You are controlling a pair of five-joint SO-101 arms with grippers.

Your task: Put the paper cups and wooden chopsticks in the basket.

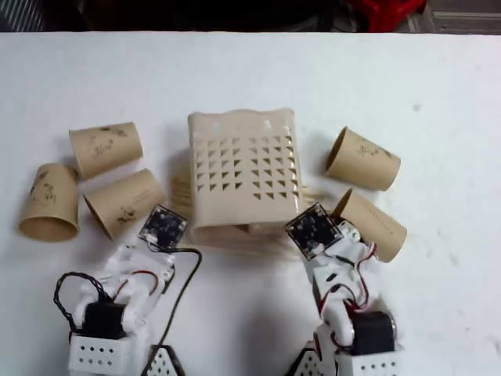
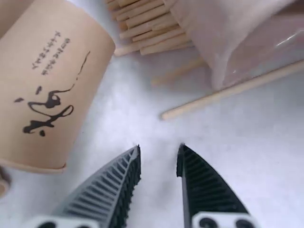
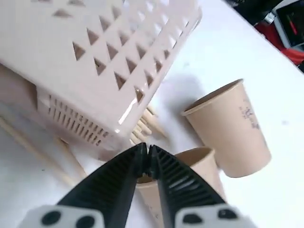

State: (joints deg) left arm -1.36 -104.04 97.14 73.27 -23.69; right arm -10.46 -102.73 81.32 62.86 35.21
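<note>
Five paper cups (image 1: 106, 147) are left outside the basket (image 1: 243, 168); a first grasp is awaited, left gripper (image 2: 159, 148) parted, right gripper (image 3: 146, 148) closed empty.

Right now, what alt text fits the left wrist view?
The left pincer hangs open over the white table. A paper cup lies on its side nearby, and wooden chopsticks lie by the basket beyond.
</note>
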